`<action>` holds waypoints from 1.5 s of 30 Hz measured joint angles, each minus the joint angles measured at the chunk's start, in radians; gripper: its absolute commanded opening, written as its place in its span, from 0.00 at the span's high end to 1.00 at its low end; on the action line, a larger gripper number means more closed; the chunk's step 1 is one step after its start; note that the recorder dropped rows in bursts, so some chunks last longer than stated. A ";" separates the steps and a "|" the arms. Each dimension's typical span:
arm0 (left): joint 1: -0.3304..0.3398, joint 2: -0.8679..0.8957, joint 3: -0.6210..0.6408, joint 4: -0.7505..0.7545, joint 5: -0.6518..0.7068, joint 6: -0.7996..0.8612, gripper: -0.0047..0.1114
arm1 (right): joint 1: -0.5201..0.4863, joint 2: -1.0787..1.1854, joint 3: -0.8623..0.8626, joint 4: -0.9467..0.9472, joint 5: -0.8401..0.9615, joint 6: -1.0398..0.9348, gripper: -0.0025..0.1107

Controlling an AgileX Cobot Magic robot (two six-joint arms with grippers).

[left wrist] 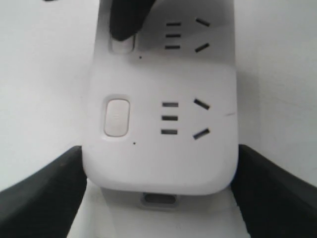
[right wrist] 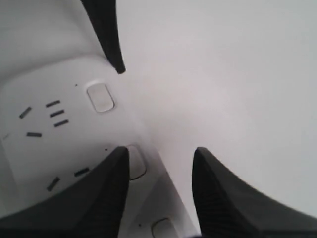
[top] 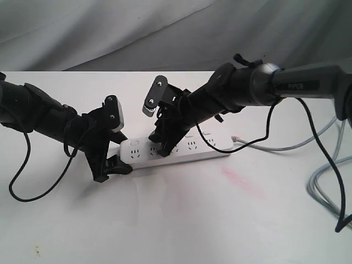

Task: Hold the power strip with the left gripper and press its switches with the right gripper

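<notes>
The left gripper (top: 124, 153) clamps the left end of the power strip (top: 209, 149), which lies mid-frame on the table (top: 181, 220). Its long axis runs left to right, and the cord (top: 258, 144) leaves at the right end. The right gripper (right wrist: 159, 153), jaws apart, has one finger on the second switch (left wrist: 123, 47). I think it is best to press straight down on the centre of the switch, with the clamp firm.

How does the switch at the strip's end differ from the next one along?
The end switch is bare and fully visible; the second switch is partly covered by a fingertip of the right gripper. The end switch lies nearest the left gripper; the second switch sits farther along. Both are white rounded buttons beside sockets.
</notes>
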 measured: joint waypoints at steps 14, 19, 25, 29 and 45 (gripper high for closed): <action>0.000 0.000 0.000 0.000 0.000 0.000 0.40 | -0.094 -0.075 0.010 -0.068 0.063 -0.002 0.63; 0.000 0.000 0.000 0.000 0.000 0.000 0.40 | -0.095 -0.075 0.010 -0.076 0.063 -0.002 0.63; 0.000 0.000 0.000 0.000 0.000 0.000 0.40 | -0.095 -0.065 0.013 -0.076 0.058 -0.002 0.63; 0.000 0.000 0.000 0.000 0.000 0.000 0.40 | -0.095 -0.038 0.015 -0.076 0.056 -0.002 0.63; 0.000 0.000 0.000 0.000 0.000 0.000 0.40 | -0.077 -0.025 0.017 -0.034 0.018 -0.009 0.63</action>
